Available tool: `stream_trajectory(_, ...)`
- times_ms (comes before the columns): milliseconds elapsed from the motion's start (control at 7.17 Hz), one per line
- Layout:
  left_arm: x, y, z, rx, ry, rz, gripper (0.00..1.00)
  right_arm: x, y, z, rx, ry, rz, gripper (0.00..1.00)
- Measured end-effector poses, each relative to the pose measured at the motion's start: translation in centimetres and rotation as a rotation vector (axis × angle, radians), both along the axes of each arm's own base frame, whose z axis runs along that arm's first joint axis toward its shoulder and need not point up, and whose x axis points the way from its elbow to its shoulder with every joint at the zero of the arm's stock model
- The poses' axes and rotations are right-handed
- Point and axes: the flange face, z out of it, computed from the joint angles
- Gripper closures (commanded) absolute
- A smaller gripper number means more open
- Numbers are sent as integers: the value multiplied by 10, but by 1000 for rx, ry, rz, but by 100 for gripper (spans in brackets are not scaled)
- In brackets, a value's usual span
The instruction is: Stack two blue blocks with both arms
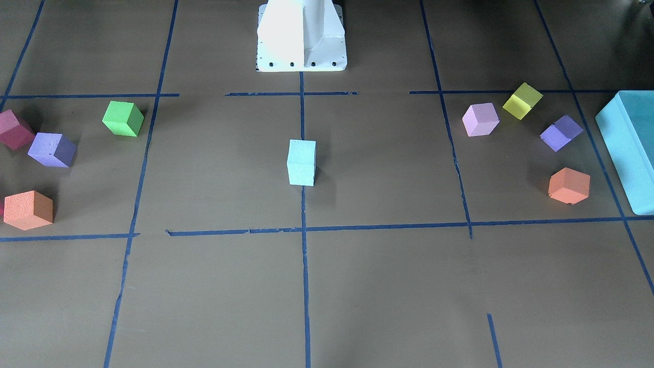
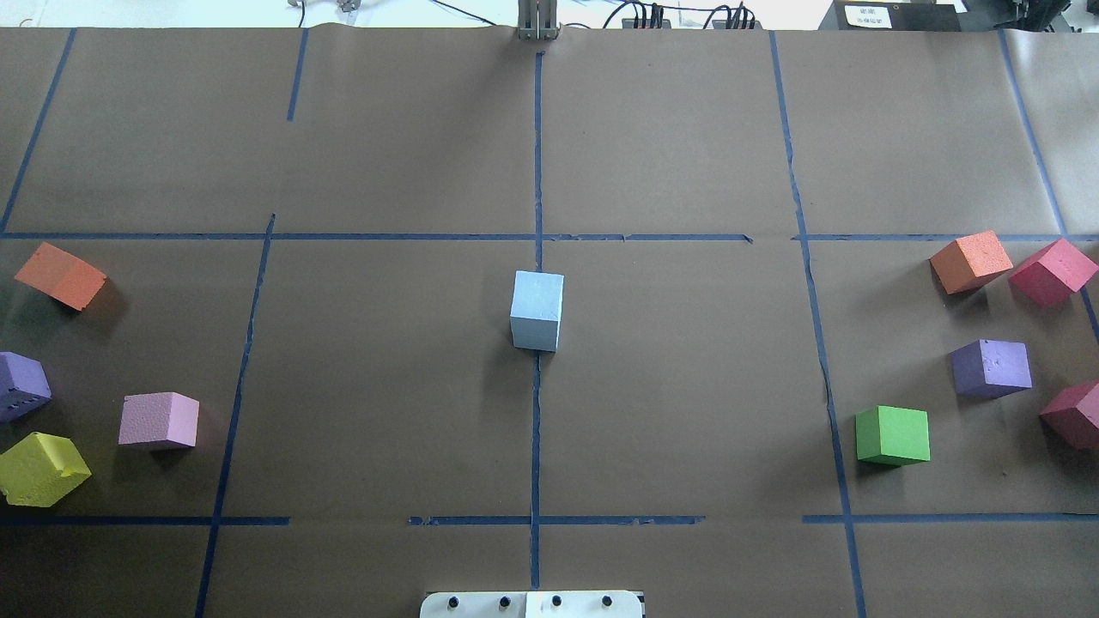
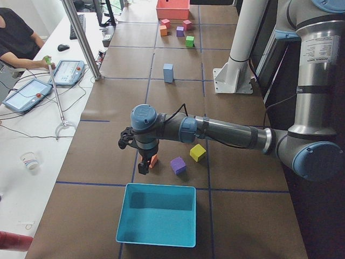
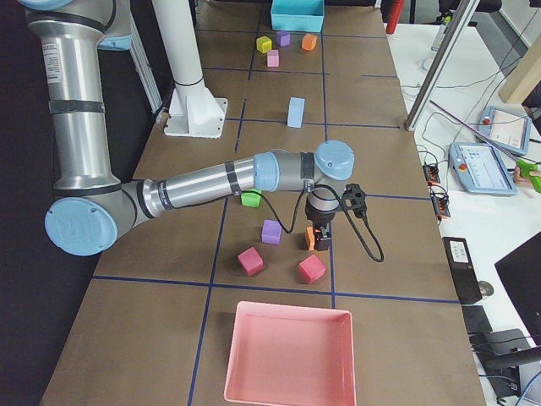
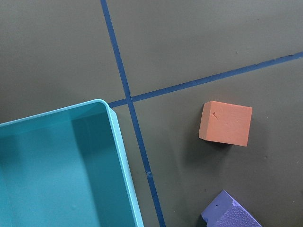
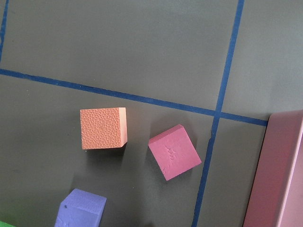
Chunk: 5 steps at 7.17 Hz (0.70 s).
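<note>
The two blue blocks (image 1: pixel 301 162) stand as one pale blue column, two cubes tall, on the centre tape line; it also shows in the overhead view (image 2: pixel 537 309) and in the side views (image 3: pixel 168 73) (image 4: pixel 296 112). No gripper touches it. My left gripper (image 3: pixel 143 167) hangs over an orange cube (image 5: pixel 226 123) beside the teal box (image 3: pixel 156 213), far from the column. My right gripper (image 4: pixel 319 245) hangs over another orange cube (image 6: pixel 103 127) at the other end of the table. Both grippers show only in the side views, so I cannot tell whether they are open or shut.
Purple, lilac, yellow and orange cubes (image 1: pixel 568 185) lie near the teal box (image 1: pixel 631 148). Green (image 2: pixel 893 435), purple, orange and red cubes lie near the pink tray (image 4: pixel 287 355). The white pedestal (image 1: pixel 301 36) stands behind the column.
</note>
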Motion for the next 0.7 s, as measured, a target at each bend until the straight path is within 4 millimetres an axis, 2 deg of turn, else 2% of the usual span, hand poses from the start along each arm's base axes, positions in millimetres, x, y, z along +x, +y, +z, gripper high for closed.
stream_trajectory(698, 0, 0, -3, 7, -4, 2, 0, -3, -1, 9, 7, 0, -5, 0)
